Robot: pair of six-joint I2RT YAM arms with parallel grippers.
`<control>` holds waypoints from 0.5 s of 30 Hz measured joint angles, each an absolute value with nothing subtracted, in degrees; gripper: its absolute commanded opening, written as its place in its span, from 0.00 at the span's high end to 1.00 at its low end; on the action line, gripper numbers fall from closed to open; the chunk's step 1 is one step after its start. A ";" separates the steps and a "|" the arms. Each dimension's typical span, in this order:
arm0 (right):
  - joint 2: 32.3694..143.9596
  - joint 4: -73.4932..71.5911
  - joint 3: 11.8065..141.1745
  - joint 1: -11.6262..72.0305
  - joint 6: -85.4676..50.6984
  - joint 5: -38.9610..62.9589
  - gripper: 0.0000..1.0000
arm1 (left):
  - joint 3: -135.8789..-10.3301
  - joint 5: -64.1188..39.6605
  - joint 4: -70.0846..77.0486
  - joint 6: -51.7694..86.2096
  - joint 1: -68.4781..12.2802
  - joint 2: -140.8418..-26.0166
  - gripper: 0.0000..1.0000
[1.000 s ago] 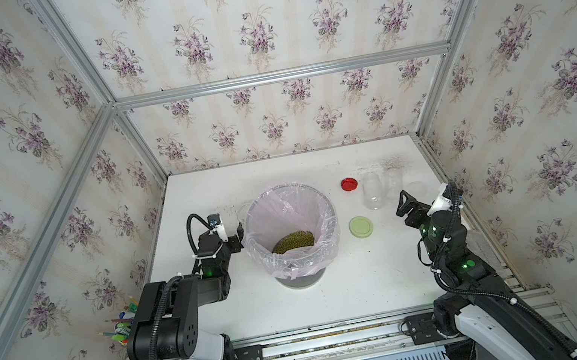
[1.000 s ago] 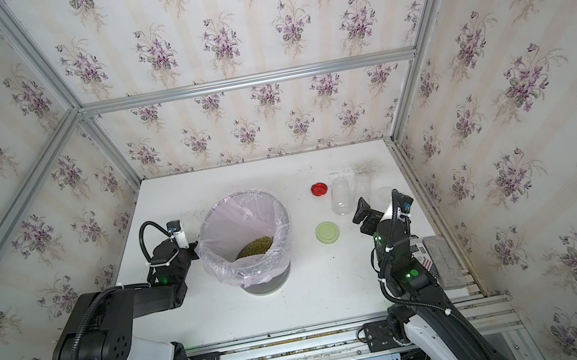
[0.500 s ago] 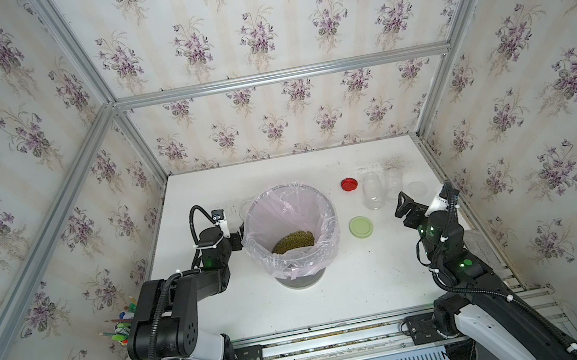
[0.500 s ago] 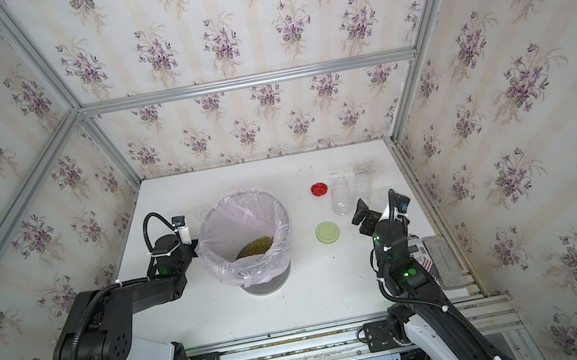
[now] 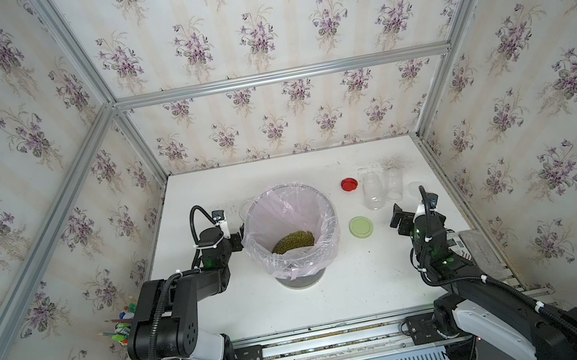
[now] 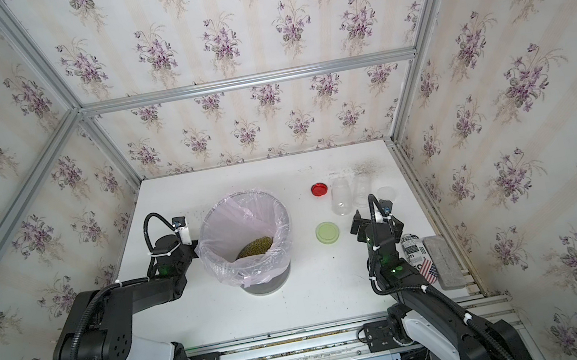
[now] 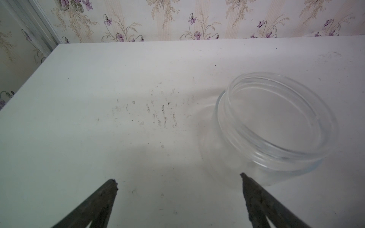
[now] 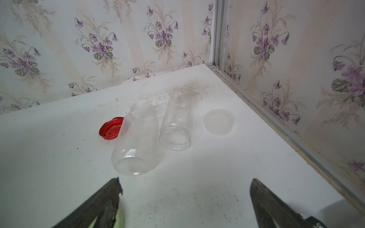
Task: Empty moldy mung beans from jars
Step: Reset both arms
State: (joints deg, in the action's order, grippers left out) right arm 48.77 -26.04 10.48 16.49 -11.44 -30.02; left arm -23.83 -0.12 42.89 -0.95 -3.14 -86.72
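Short jar (image 7: 276, 126) sits half-hidden behind pink-lined bin (image 5: 329, 217), near L claw (image 7: 178, 177), spread wide & empty. Two jars (image 8: 136, 138) (image 8: 175, 126) lie before open R claw (image 8: 186, 180). Mung beans (image 5: 292, 241) in bin. Scuffed white surface (image 5: 338, 299), floral walls.

White table (image 5: 356, 288); lined bin (image 5: 326, 204) mid-table; three clear jars (image 5: 374, 194); red lid (image 5: 349, 184), green lid (image 5: 360, 225), clear lid (image 8: 218, 121).

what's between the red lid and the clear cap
Two clear jars, lying on their sides: one beside the red lid, the other nearer the clear cap; right wrist view shows it.
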 measured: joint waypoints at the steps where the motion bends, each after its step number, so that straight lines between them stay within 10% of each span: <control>1: 48.62 -28.10 9.41 16.49 -9.96 -30.55 0.00 | -23.83 -0.12 42.87 -0.95 -3.14 -86.72 0.00; 15: 51.92 -48.80 1.15 15.99 -1.91 -36.60 0.00 | -23.83 -0.14 42.87 -0.93 -3.14 -86.72 0.00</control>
